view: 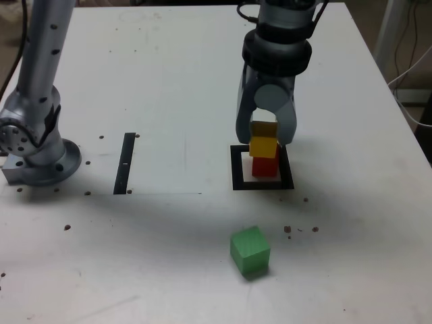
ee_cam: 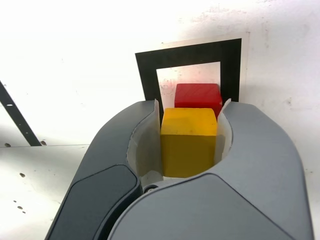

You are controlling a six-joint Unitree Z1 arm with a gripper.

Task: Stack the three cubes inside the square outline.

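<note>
Exterior view, near to far. The green cube [view: 250,250] lay nearest on the table [view: 162,270], outside the outline [view: 237,169], apart from the other cubes and turned at an angle to the frame. Small dark spots marked the surface on either side of it.

Beyond it, the outline enclosed the red cube [view: 264,169], which sat toward the exterior view's right side of the white centre. The yellow cube [view: 263,145] was clasped in the pincer [view: 266,135], its sides flanked by both fingers; it hid the upper part of the red cube. Whether the two touched could not be told.

Toward the exterior view's left, well apart from the cubes, lay a thin black strip [view: 124,163], and farther left stood the arm's base [view: 50,164]. The pincer and wrist covered the table directly behind the outline, and its far border was partly hidden. Pale cables [view: 407,111] hung past the table's edge at the exterior view's right, clear of the cubes.
</note>
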